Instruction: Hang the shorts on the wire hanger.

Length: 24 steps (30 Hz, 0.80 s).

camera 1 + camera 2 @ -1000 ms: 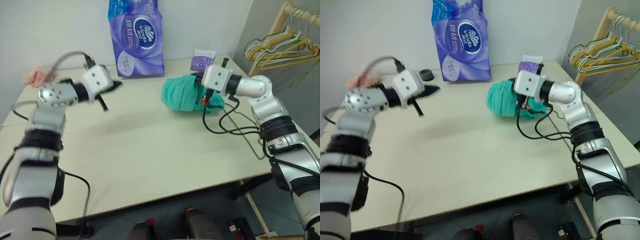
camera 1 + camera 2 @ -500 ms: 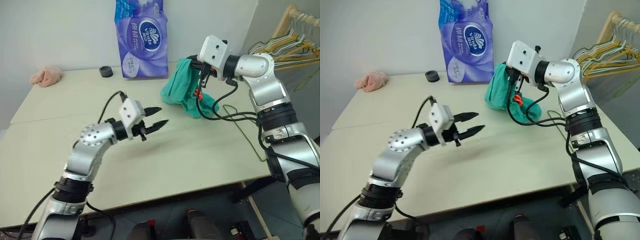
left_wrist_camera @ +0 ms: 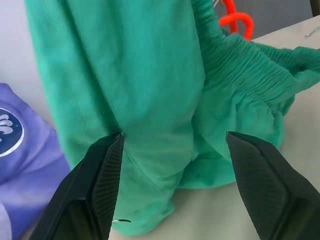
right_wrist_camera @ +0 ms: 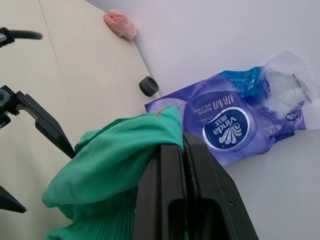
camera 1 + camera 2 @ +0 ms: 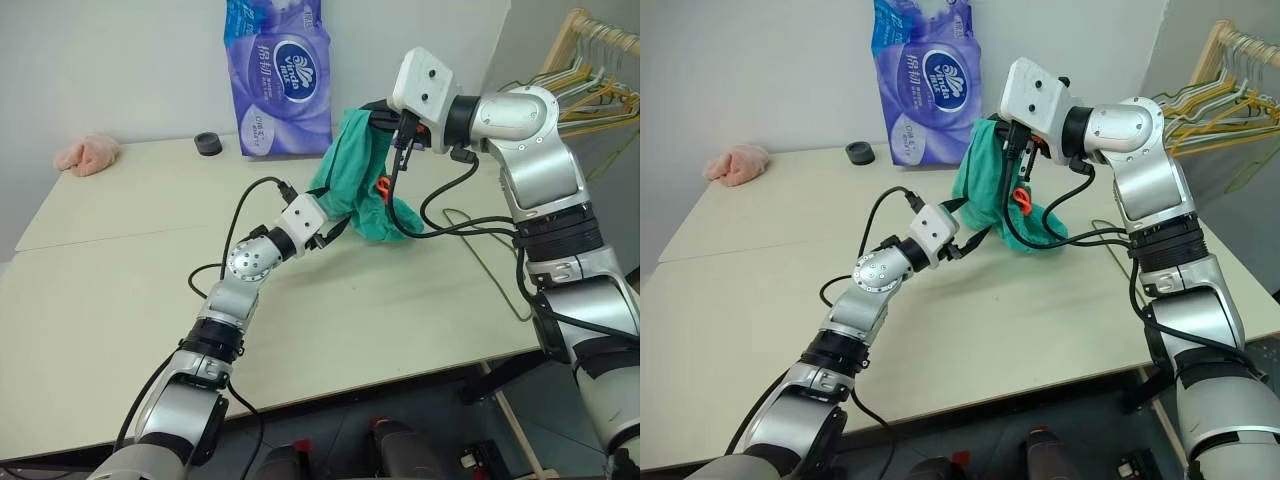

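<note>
The teal shorts (image 5: 352, 175) hang from my right gripper (image 5: 378, 108), which is shut on the fabric near their top edge (image 4: 150, 130). Their gathered waistband droops toward the table, and the orange tag (image 5: 382, 187) hangs well above it (image 5: 150, 260). My left gripper (image 5: 335, 215) has come up to the hanging cloth from the left. It is open, one finger (image 3: 107, 170) on each side of a dangling fold of the shorts (image 3: 160, 100), with nothing clamped. The thin olive wire hanger (image 5: 505, 290) lies flat on the table near its right edge, partly behind my right arm.
A purple tissue pack (image 5: 275, 75) stands at the table's back edge behind the shorts. A small black ring (image 5: 208, 143) and a pink cloth (image 5: 88, 153) lie at the back left. A rack of hangers (image 5: 590, 85) stands off the right side. Black cables (image 5: 445, 225) trail under my right arm.
My left arm swung in from the far left to the shorts and its gripper went from shut to open. My right gripper lifted the shorts up off the table.
</note>
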{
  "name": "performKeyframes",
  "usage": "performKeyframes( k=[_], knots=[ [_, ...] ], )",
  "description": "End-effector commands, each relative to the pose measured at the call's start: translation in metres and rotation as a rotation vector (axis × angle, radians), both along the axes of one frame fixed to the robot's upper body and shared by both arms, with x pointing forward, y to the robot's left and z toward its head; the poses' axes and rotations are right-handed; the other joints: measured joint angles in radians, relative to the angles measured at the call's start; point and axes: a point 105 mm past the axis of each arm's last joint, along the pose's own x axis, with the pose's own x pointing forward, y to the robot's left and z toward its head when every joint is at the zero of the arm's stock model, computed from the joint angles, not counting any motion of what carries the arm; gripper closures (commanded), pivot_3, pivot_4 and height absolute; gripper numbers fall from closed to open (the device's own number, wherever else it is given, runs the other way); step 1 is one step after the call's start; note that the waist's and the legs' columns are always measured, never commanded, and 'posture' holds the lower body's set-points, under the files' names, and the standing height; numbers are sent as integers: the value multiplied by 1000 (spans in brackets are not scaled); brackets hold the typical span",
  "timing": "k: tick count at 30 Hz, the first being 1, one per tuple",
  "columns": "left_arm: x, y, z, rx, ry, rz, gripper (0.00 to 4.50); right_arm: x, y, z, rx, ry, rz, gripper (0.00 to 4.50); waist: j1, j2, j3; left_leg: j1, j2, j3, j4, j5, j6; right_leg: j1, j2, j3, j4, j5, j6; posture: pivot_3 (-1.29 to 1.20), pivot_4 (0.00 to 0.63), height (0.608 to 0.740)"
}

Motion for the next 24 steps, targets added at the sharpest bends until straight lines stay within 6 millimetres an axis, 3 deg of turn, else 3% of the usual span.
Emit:
performKeyframes(
  k=[1,6,15,18,24],
  knots=[
    [10,13,18,-66,-110,82,1072,-14,-2,29,54,-48,31,4500,-3,0,0,0,0,0,0,0,0,0,0,0,0,0,0,-197,39,740],
    [21,30,3,-66,-96,169,1072,-16,-7,34,72,-36,17,4500,-6,0,0,0,0,0,0,0,0,0,0,0,0,0,0,-211,38,740],
    [41,23,8,-53,-92,229,1072,-23,-7,29,74,-3,30,4500,-8,0,0,-1,-1,-2,0,0,0,0,-1,-2,0,0,0,-225,38,740],
    [43,15,7,-42,-76,204,1647,-26,-7,27,69,8,34,4500,-16,0,0,-1,-1,-2,0,0,0,0,-1,-3,0,0,0,-233,38,740],
    [42,7,-3,-11,-27,167,3536,-29,-7,24,65,19,37,4500,-36,0,0,-2,-1,-4,0,0,-1,-1,-1,-4,0,0,0,-246,40,740]
  ],
)
